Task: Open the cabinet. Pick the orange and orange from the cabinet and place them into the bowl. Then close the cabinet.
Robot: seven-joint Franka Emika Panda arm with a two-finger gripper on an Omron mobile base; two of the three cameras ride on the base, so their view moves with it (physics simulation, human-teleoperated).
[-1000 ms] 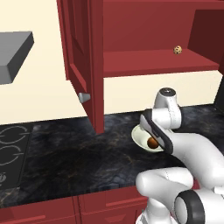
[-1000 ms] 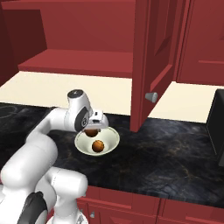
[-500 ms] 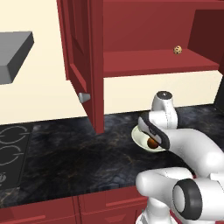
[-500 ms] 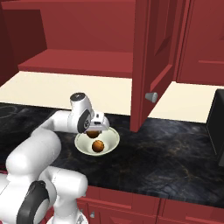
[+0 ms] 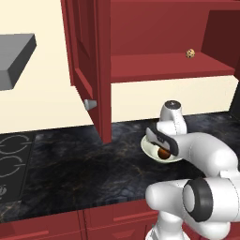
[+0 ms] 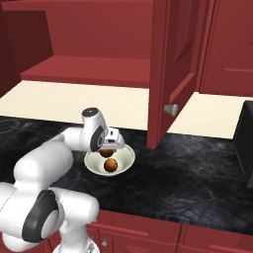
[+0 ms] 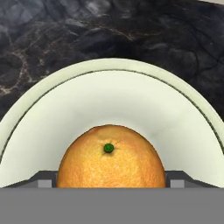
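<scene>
The cabinet [image 5: 86,61] [image 6: 173,64] stands open, its doors swung out over the dark counter. The cream bowl [image 6: 126,159] [image 5: 146,147] [image 7: 109,65] sits on the counter below the shelf. My gripper [image 6: 107,149] [image 5: 161,144] [image 7: 111,181] reaches down into the bowl, its fingers closed against both sides of one orange [image 7: 111,153] [image 6: 105,153]. Another orange [image 6: 111,166] lies loose in the bowl, on the side nearer me. The left base view shows one orange [image 5: 163,153] beneath the hand.
A tan speckled ball [image 5: 190,53] rests on the cabinet shelf at the right. A stovetop [image 5: 11,154] and a grey hood [image 5: 14,51] are to the left. A dark appliance [image 6: 244,143] stands at the right. Red drawer fronts [image 6: 148,237] run below the counter edge.
The hand has sunk a little lower into the bowl with the orange still between its fingers. The other orange and the cabinet doors have not moved.
</scene>
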